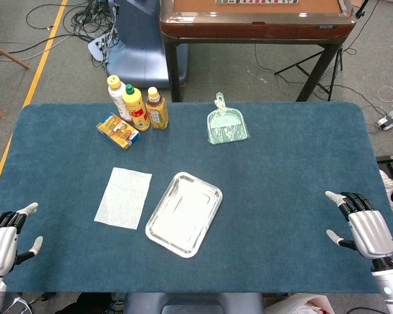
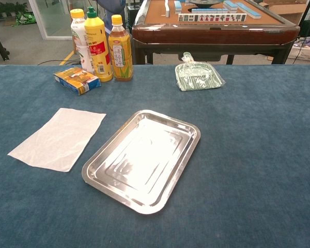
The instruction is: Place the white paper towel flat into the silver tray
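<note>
- The white paper towel (image 1: 123, 197) lies flat on the blue table (image 1: 281, 176), just left of the silver tray (image 1: 184, 214) and not touching it; a narrow strip of blue cloth shows between them.
- The silver tray sits near the middle of the table, turned at an angle, and holds nothing.
- The left hand (image 1: 3, 242) hovers at the near left corner of the table, fingers apart and holding nothing, well away from the towel.
- The right hand (image 1: 363, 229) hovers near the right edge of the table, fingers spread and holding nothing, well apart from the tray.
- Neither hand shows in the chest view (only the head view catches them).
- At the far left of the table stand 3 bottles in a tight group: a white bottle (image 1: 117, 93), a yellow bottle (image 1: 135, 106) with a green cap, and an amber bottle (image 1: 156, 108) with a yellow cap.
- A small orange and blue box (image 1: 118, 130) lies just in front of the bottles.
- A green dustpan (image 1: 226, 123) in a clear wrapper lies at the far side of the table, right of the bottles.
- Beyond the table stands a brown mahjong table (image 2: 206, 23) with tiles on its top.
</note>
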Motion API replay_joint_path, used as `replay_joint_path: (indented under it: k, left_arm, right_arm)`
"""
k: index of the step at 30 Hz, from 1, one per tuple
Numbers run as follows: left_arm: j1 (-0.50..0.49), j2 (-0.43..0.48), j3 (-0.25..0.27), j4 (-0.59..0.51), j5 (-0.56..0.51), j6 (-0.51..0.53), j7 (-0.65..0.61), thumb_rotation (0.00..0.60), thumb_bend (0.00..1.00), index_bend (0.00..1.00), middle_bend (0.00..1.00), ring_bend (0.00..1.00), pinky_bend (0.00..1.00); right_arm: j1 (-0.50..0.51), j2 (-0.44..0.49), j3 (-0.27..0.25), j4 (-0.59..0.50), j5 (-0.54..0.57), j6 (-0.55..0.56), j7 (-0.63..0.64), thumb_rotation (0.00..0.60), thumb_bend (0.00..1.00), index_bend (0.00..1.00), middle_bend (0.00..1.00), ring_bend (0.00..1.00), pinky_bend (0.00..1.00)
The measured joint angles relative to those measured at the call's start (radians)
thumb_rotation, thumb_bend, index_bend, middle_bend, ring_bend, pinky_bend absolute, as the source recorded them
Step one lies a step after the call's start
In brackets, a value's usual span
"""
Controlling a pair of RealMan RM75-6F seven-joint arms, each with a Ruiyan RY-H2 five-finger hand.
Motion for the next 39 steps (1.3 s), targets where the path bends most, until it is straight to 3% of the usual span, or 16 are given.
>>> replay_joint_path:
  k: [13,17,21,32,39]
  left_arm:
    - [-0.025,0.001,0.005,0.044,0.037,-0.044,-0.045,0.600,0.30,0.19,0.24,0.23,0.13]
    - [-0.054,0.001,0.007,0.089,0.058,-0.087,-0.062,0.600,0.30,0.19,0.24,0.25,0.21]
    - [-0.089,-0.003,0.013,0.129,0.081,-0.142,-0.070,0.600,0.30,0.20,0.24,0.25,0.23]
    - [-0.205,-0.091,0.023,0.320,0.187,-0.243,-0.113,0.600,0.30,0.23,0.24,0.25,0.22]
    - [-0.276,-0.175,0.032,0.455,0.263,-0.272,-0.075,0.600,0.30,0.25,0.24,0.23,0.19]
  right_arm:
    - [-0.009,0.018,0.012,-0.015,-0.001,0.030,-0.008,0.600,0.20,0.18,0.26,0.16,0.17]
    - [-0.009,0.025,0.017,-0.024,0.000,0.035,-0.015,0.600,0.20,0.18,0.26,0.16,0.17]
    - [-0.011,0.027,0.016,-0.029,-0.001,0.036,-0.019,0.600,0.20,0.18,0.26,0.16,0.17]
    - [-0.018,0.033,0.014,-0.039,0.000,0.040,-0.027,0.600,0.20,0.18,0.26,0.16,0.17]
    - [-0.021,0.036,0.014,-0.043,0.001,0.040,-0.031,0.600,0.20,0.18,0.26,0.16,0.17]
